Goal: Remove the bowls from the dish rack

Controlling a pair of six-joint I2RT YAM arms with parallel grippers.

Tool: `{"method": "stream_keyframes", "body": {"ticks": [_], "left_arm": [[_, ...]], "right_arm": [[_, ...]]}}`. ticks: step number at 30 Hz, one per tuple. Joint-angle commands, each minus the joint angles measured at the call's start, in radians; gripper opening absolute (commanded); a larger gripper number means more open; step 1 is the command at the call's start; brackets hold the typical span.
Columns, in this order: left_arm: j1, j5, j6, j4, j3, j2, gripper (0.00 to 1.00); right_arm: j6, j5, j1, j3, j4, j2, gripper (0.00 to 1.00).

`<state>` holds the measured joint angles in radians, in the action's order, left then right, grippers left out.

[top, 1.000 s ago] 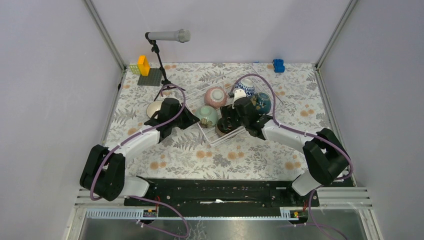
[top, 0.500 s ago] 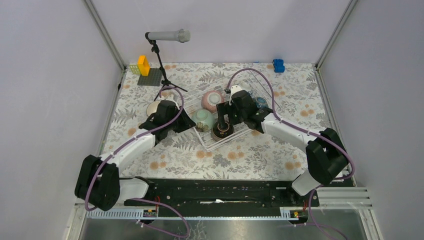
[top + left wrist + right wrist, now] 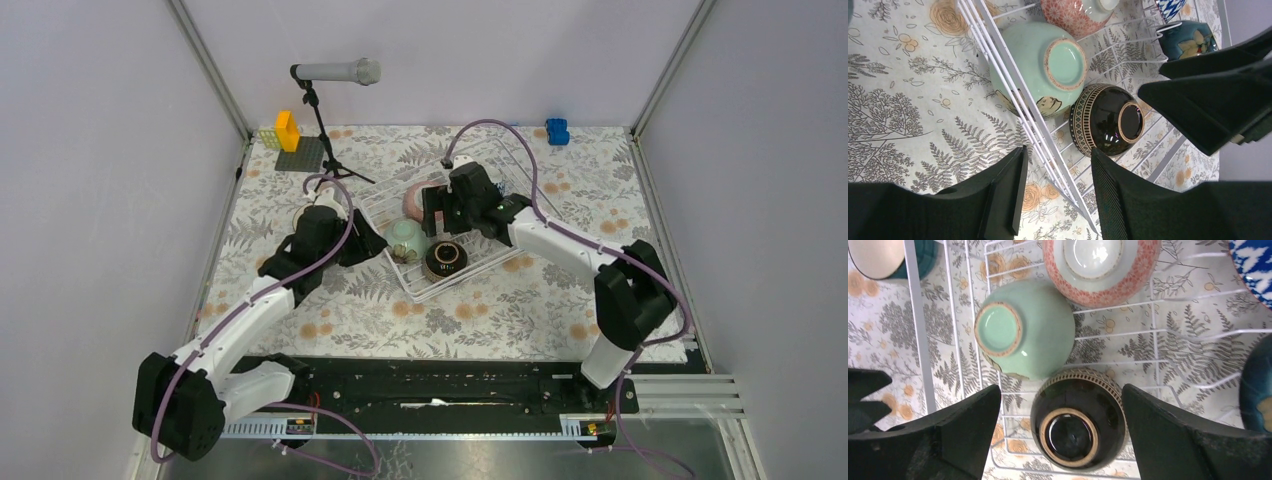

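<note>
Bowls (image 3: 1048, 70) are part-way through unloading, by the look of it: five lie in the rack (image 3: 918, 330), and a teal bowl (image 3: 878, 257) stands rim-up on the table (image 3: 480, 310) just outside the rack's left rim. At the near end of the rack, the mint bowl (image 3: 1023, 330) and the brown bowl (image 3: 1078, 420) sit foot-up and touching. The pink bowl (image 3: 1100, 270) lies just beyond them. The zigzag bowl (image 3: 1253, 262) and the gold-flowered bowl (image 3: 1190, 40) are on the far right side.

The step in hand appears to be the reach for the next bowl. The right gripper (image 3: 1060, 400) hovers above the brown bowl with its fingers spread wide. It holds nothing, touches nothing, and its gap is broader than the bowl. The left gripper (image 3: 1058, 152) is also open, though less widely, and is also empty. It hangs over the rack's near-left rim wires, beside the mint bowl.

The likely next move is for the right gripper to move over and close across the pink bowl. That calls for care on the mint side, where the two bowls meet and leave a finger little room. The lift must then clear the low wire sides.
</note>
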<state>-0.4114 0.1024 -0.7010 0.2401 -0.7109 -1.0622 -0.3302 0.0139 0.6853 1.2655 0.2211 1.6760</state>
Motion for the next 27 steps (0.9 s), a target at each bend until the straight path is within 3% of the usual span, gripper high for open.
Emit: {"method": "stream_keyframes", "body": {"ticks": [1, 8, 14, 27], "left_arm": [[-0.001, -0.068, 0.016, -0.032, 0.016, 0.049, 0.54], [0.015, -0.175, -0.048, -0.091, 0.13, 0.152, 0.41], [0.05, -0.147, -0.09, -0.156, 0.228, 0.196, 0.4], [0.077, -0.027, -0.119, -0.482, 0.319, -0.066, 0.42]], "right_arm": [[-0.141, 0.003, 0.005, 0.066, -0.063, 0.063, 0.99], [-0.209, -0.049, 0.006, 0.1, -0.161, 0.174, 1.0], [-0.218, -0.109, 0.005, 0.151, -0.161, 0.277, 1.0], [-0.31, -0.176, -0.007, 0.088, -0.263, 0.334, 1.0]]}}
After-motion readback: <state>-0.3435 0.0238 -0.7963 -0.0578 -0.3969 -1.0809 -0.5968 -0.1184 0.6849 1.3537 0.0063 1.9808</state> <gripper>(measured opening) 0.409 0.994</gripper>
